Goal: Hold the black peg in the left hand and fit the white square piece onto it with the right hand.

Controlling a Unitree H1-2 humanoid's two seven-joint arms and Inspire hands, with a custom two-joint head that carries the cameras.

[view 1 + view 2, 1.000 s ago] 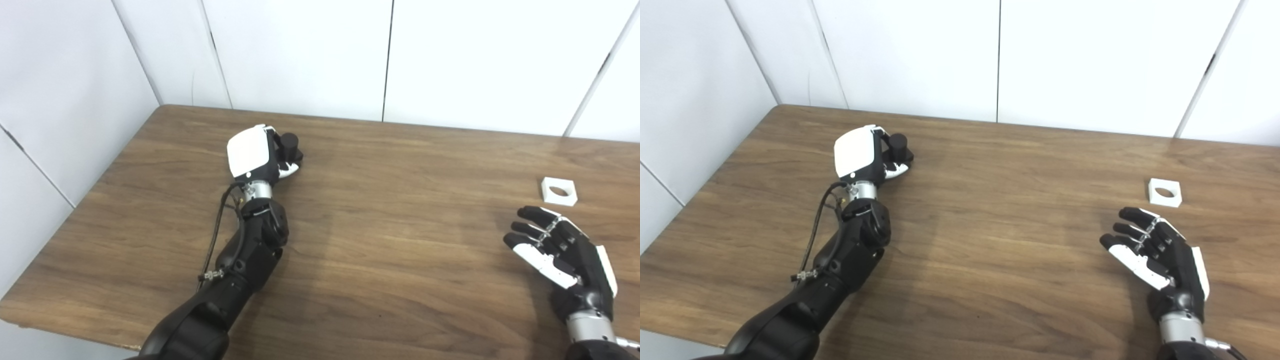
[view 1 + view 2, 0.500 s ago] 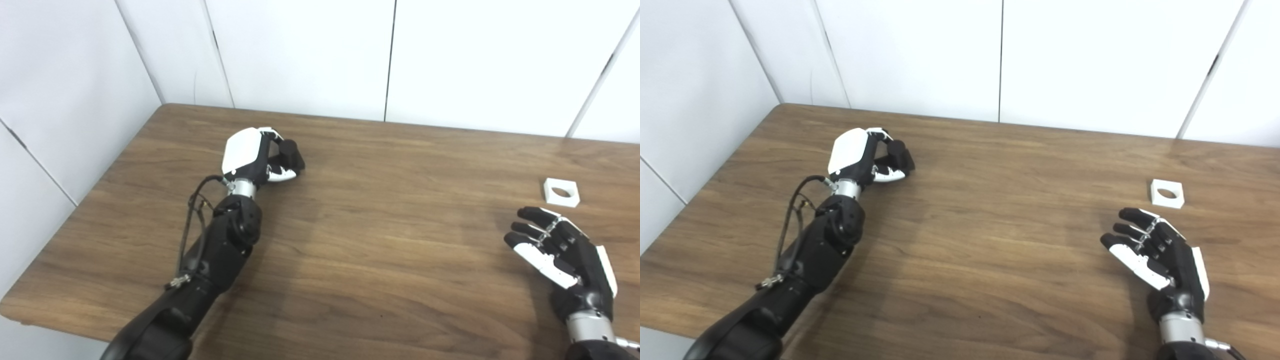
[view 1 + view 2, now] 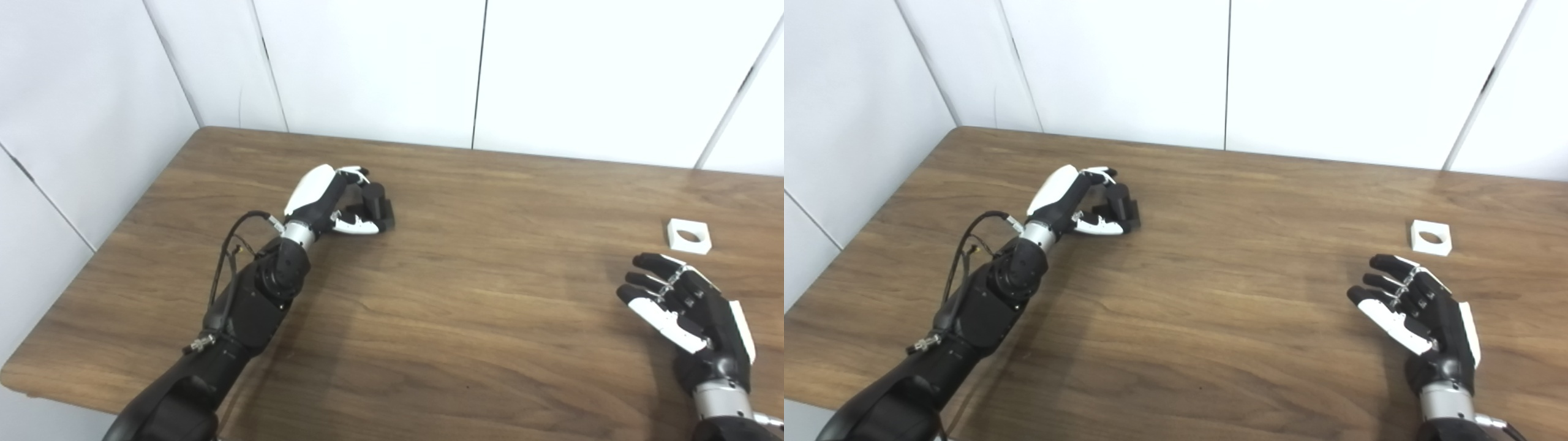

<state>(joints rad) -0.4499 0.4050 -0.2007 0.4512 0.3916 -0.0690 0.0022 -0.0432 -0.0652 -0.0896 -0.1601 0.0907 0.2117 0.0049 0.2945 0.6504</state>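
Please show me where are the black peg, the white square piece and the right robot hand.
black peg [image 3: 372,197], left eye view, on its upright cylinder.
white square piece [image 3: 689,236], left eye view, on its rim beside the hole.
right robot hand [image 3: 1421,309], right eye view, on the palm.

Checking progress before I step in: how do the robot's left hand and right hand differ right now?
The left hand is curled around the black peg just left of the table's middle; the right hand is open, fingers spread, holding nothing. The white square piece lies untouched just beyond the right hand. Both hands are low over the wooden table.
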